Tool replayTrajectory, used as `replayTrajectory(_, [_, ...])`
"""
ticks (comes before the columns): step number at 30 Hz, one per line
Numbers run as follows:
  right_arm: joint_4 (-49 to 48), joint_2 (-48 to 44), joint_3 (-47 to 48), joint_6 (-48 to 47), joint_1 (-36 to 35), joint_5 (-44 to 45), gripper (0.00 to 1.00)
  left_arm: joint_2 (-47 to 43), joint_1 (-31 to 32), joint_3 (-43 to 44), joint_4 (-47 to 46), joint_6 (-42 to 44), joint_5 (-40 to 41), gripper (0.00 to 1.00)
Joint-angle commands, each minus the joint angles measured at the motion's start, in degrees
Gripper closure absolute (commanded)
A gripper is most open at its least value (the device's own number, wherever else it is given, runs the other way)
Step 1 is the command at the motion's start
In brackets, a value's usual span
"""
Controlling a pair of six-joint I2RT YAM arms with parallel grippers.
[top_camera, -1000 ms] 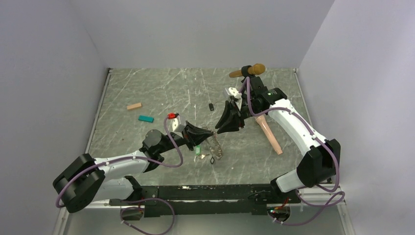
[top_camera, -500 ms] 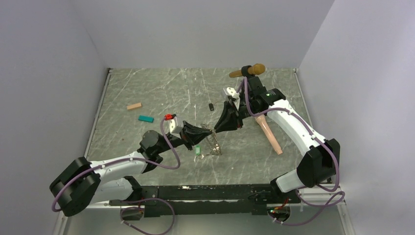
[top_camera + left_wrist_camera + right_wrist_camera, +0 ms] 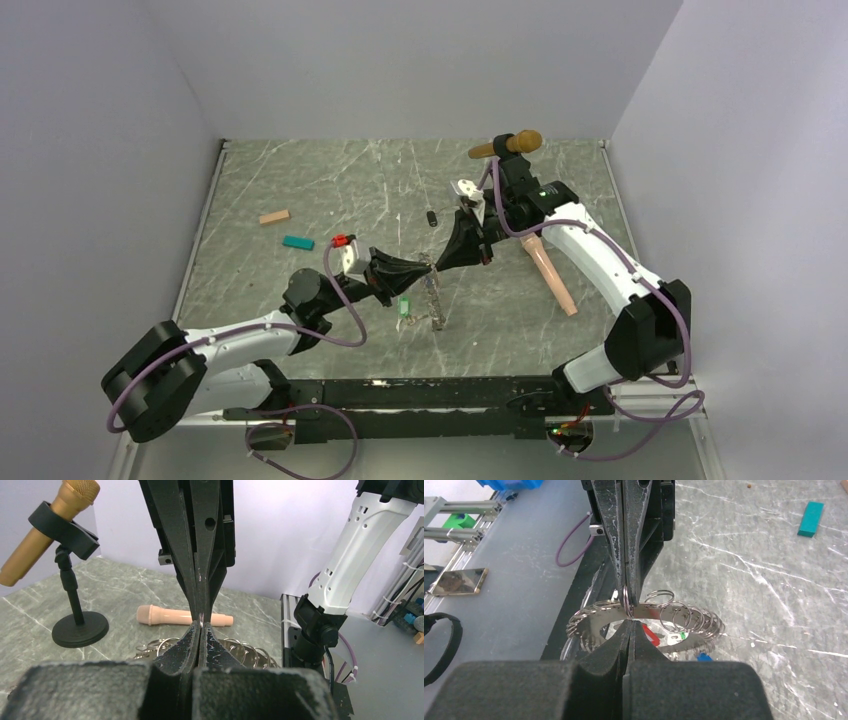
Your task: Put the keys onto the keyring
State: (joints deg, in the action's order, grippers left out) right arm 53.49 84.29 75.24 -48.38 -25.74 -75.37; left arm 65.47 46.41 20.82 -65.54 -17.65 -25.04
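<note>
The keyring is a thin grey metal loop carrying several small split rings. It hangs below the point where my two grippers meet tip to tip. My left gripper is shut on one of its small rings. My right gripper is shut on the loop from the other side. In the right wrist view the keyring spreads out, with red, green and blue key tags below it. Whether they are attached I cannot tell. The green tag also shows from above. In the left wrist view my left gripper hides most of the keyring.
A gold microphone on a black stand is at the back right. A pink microphone lies right of the grippers. A tan block and a teal block lie to the left. A small dark object lies behind the grippers.
My left gripper kept holding the keyring up off the table. My right gripper closed on the keyring.
</note>
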Motion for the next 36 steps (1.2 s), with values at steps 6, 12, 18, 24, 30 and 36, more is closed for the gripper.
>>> replayTrajectory(6, [-5.08,0.7,-1.35,2.67,-1.35,-1.56,1.0,3.35,-1.39,-2.4,-21.07,-4.51,0.43,1.0])
replayTrajectory(12, [-5.24,0.26,-1.41,2.53,-1.48,-1.44,0.92,9.14,-1.4,-2.99,-29.55,-7.2,0.89,1.0])
replayTrajectory(18, [-4.58,-0.71,-1.45,1.63,-0.81,-2.27,0.8,9.03,-1.44,-3.75,-28.32,-6.75,0.59,1.0])
replayTrajectory(24, [-4.77,-0.65,-1.58,1.77,-0.75,-2.88,0.8,8.8,-1.45,-4.13,-27.84,-7.04,1.0,1.0])
replayTrajectory(30, [-5.41,-0.54,-1.89,2.46,-0.96,-3.04,0.81,8.88,-1.48,-3.99,-27.81,-7.22,1.19,1.0])
replayTrajectory(36, [-6.61,-0.03,-2.35,3.77,-1.54,-2.33,0.78,9.04,-1.47,-3.86,-27.8,-7.52,1.22,1.0])
